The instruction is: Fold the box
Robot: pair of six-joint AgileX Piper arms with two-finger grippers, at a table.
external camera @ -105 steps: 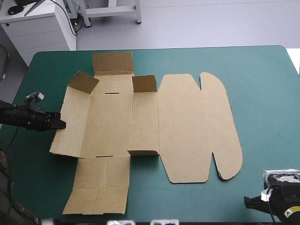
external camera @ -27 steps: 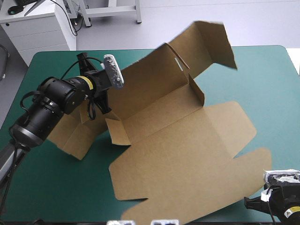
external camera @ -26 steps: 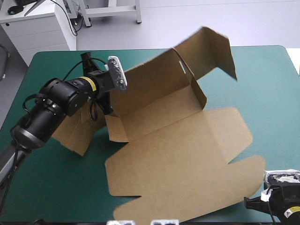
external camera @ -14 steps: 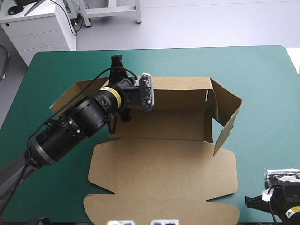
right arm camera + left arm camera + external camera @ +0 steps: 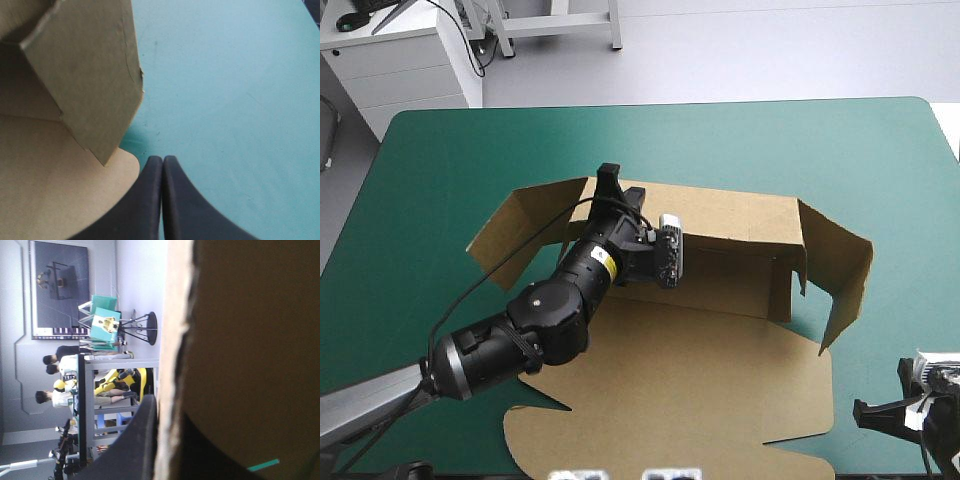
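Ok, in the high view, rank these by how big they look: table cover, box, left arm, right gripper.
1. teal-green cover, largest.
2. box.
3. left arm; it is above the table, nearer the camera, so it looks enlarged.
4. right gripper, smallest, only partly in view at the table's near right corner.

The box [image 5: 720, 350] is plain brown board with no print, paler along its cut edges and darker where the raised walls stand in shade. The tabletop [image 5: 450, 150] has an even teal-green cover, unpatterned. The left gripper [image 5: 167, 415] and the right gripper [image 5: 163, 160] are black. The left arm [image 5: 550, 310] is black too, with a yellow band [image 5: 603, 262] near its wrist.
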